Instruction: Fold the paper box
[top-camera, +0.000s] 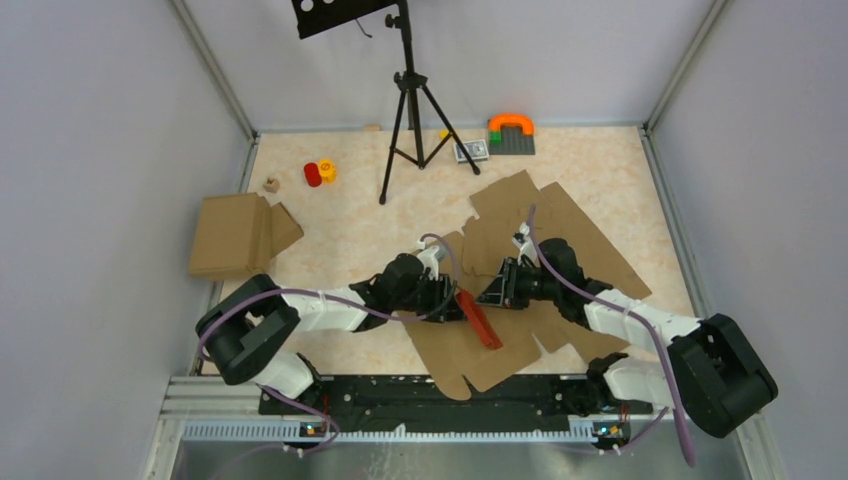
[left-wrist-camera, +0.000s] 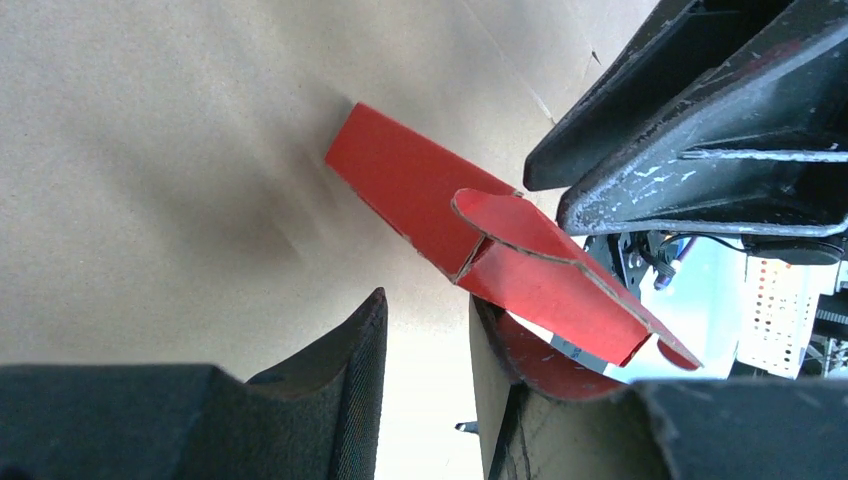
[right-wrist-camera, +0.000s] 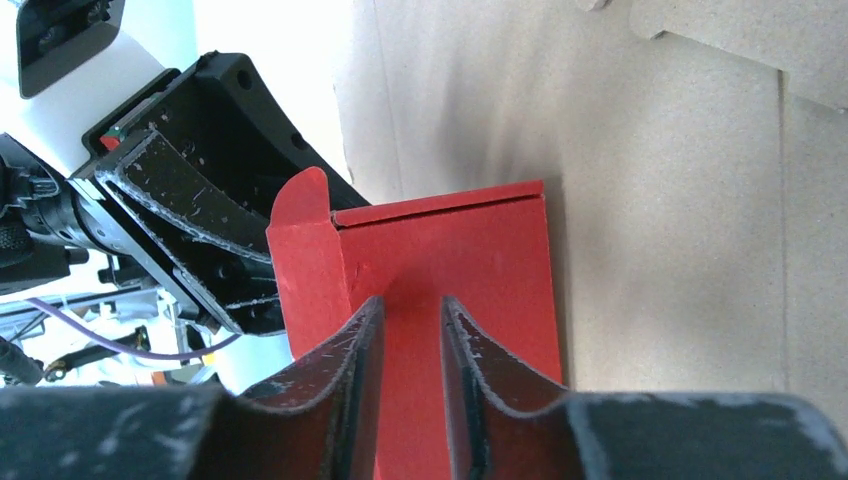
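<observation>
The paper box lies as a slim red strip on the large brown cardboard sheet, just in front of the arms and between the two grippers. It is only partly formed. The long body rests opened up on the sheet, while a rounded end flap stands up at the crease nearest the left arm.

The right gripper sits over the red panel with its jaws drawn almost together. Only a narrow slot shows between them, and I cannot tell whether any card is pinched there or whether the tips merely press on the panel. The left gripper is released, with bare space between its fingers. One finger sits beside a curved red tab, though contact is unclear.

I judge the step in hand to be working the end of the box — raising the flap so it can be tucked. The next move probably calls for the right arm to pin the body while the left closes on the flap and turns it over its crease. The card is thin and could buckle or slide on the smooth cardboard.
</observation>
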